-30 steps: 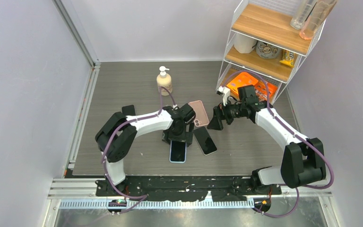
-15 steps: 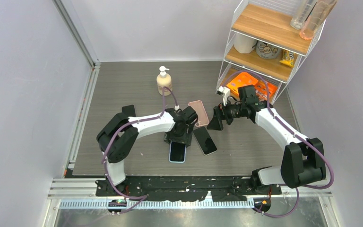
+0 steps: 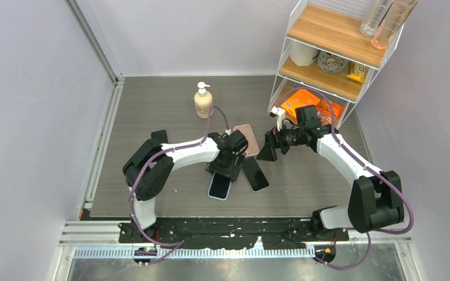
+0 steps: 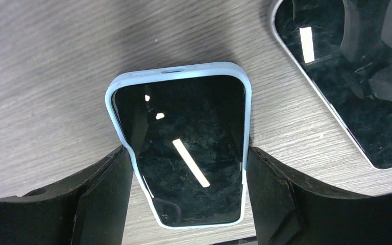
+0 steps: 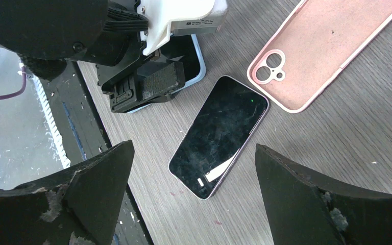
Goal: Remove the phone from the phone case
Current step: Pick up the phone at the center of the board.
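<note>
The gray table [image 3: 152,111] holds the phone [image 4: 184,127], face up in its blue case [image 4: 176,71] near the front edge. The left gripper [image 4: 188,163] squeezes the blue case, one finger on each long side. Just beside it lie a bare phone [image 5: 219,135] and a pink case [image 5: 326,51]. The right gripper [image 5: 194,149] hangs above them, jaws wide apart.

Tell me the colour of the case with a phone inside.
The case is light blue; the left wrist view shows it best.
</note>
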Controlling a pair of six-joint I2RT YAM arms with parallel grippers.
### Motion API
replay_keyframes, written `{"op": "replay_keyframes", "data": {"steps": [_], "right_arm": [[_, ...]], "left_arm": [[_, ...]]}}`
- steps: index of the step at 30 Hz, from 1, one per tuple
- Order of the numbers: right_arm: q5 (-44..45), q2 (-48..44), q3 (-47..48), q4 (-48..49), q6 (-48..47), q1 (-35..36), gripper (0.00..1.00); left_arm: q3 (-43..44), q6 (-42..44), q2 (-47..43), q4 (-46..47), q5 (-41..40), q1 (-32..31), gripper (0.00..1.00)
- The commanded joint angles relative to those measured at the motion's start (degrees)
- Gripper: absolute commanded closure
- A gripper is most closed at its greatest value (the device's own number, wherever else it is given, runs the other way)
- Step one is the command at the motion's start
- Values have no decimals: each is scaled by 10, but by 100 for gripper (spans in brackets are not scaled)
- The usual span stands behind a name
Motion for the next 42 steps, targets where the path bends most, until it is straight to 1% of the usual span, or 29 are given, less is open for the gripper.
{"op": "replay_keyframes", "data": {"steps": [1, 6, 14, 20, 24, 30, 33, 38, 42], "right_arm": [[-7, -10, 9, 7, -2, -2, 5], [-2, -23, 6, 19, 10, -2, 5], [23, -46, 14, 47, 40, -2, 5], [13, -26, 52, 47, 56, -2, 5], [-8, 5, 101, 40, 71, 3, 5], [-28, 63, 148, 37, 94, 24, 5], [-34, 80, 154, 35, 95, 39, 4], [-38, 103, 150, 32, 86, 85, 3], [-57, 119, 147, 35, 87, 103, 3]], "left_arm": [[30, 80, -28, 32, -30, 0, 100], [-22, 128, -102, 86, -54, 0, 100], [-72, 197, -200, 150, -63, -5, 100], [-97, 255, -248, 183, -83, -22, 100], [-91, 285, -263, 187, -88, -32, 100], [-77, 321, -276, 188, -103, -53, 100], [-71, 332, -276, 188, -107, -61, 100], [-68, 352, -273, 197, -117, -72, 100], [-66, 361, -271, 203, -124, -76, 100]]}}
